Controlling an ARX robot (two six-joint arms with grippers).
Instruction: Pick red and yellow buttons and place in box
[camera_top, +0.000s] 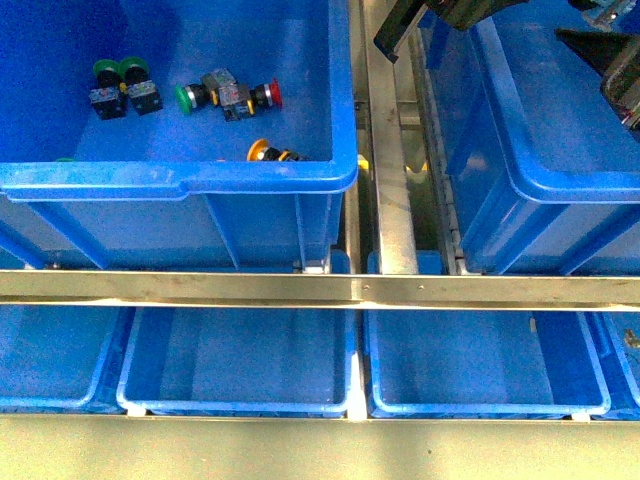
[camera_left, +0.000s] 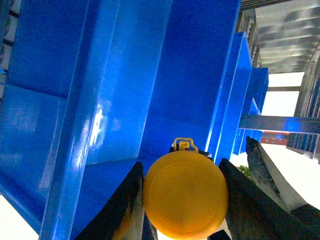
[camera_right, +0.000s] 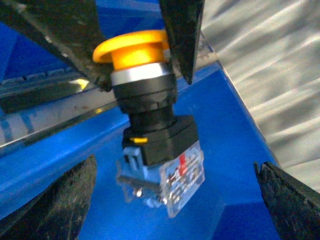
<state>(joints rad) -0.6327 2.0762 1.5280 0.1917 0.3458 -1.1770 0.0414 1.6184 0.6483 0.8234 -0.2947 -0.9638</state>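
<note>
The left claw is clenched on the cap of a yellow button — its fingers pinch the cap's rim, and the black-and-grey body hangs free beneath. The right claw is released, its fingers well apart and touching nothing.

The front view shows only part of the held button. Blue wall fills the background of both wrist views, so the button seems to hang near the box, though I cannot tell whether it is inside the rim.

The step in hand, as I judge it, is the handover to the right claw. To do it well:

- Keep the button well between the right claw's fingers.
- Hold it still while the right claw closes.
- Open the left claw cleanly, only once the right claw has closed on the button's body.

A red button and a second yellow button wait in the left crate.
</note>
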